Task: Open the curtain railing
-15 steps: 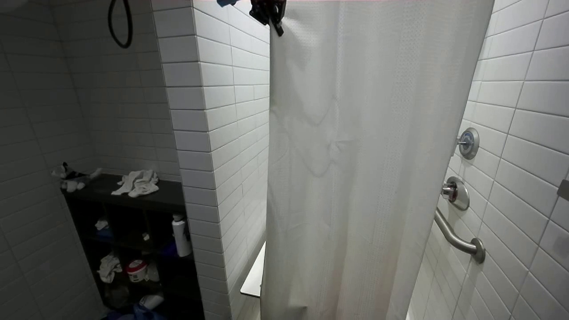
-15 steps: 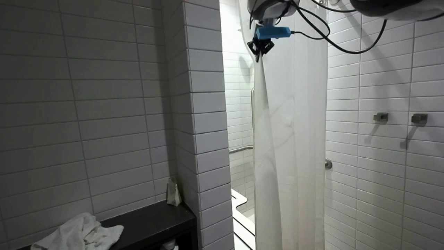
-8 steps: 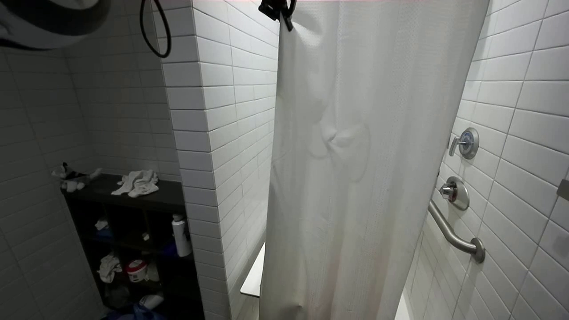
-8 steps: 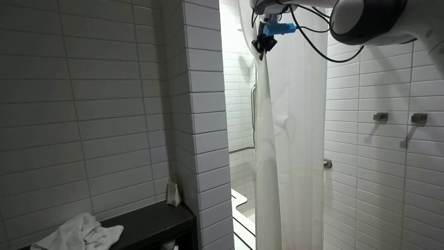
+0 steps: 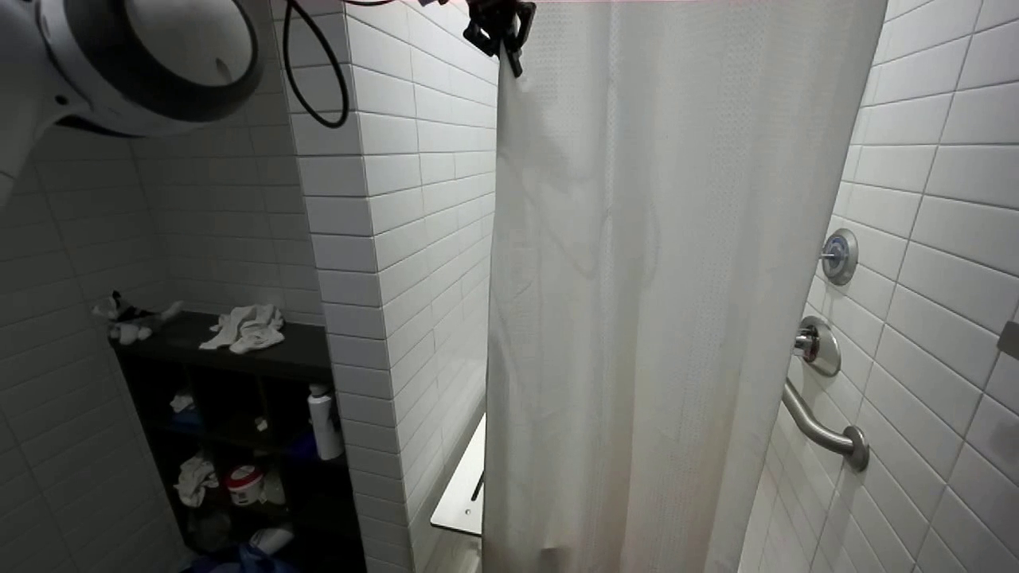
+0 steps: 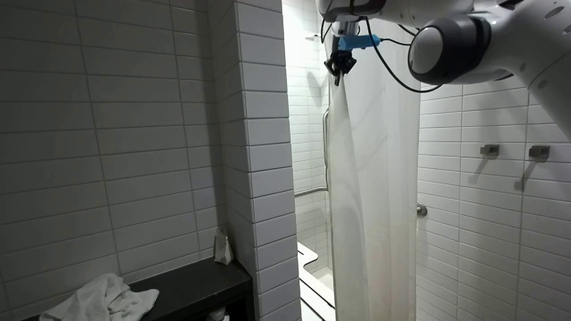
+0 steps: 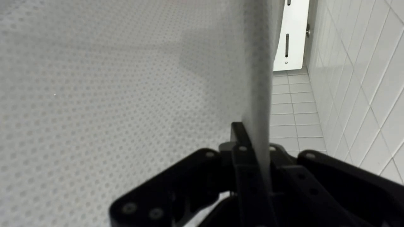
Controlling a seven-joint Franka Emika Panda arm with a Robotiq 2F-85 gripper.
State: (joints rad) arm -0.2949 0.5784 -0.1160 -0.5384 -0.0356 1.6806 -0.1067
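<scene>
The white curtain (image 5: 653,302) hangs in soft vertical folds, and it also shows in an exterior view (image 6: 388,187). Its top and rail are out of view. My gripper (image 5: 511,62) is high at the curtain's free edge, beside the tiled wall corner, and also shows in an exterior view (image 6: 339,76). In the wrist view my gripper (image 7: 256,142) is shut on a fold of the dotted curtain fabric (image 7: 126,82). The fold runs between the two black fingers. The far finger's tip is partly hidden by the cloth.
A tiled wall corner (image 6: 267,178) stands beside the curtain's free edge. A white slatted bench (image 6: 312,290) shows through the gap. A dark shelf (image 5: 294,362) holds cloths and bottles. Shower handles (image 5: 820,346) and a grab bar (image 5: 820,430) are on the opposite wall.
My gripper and the held curtain edge have shifted slightly right in both exterior views, away from the wall corner. More of the bench shows. The arm's elbow has come further into view.
</scene>
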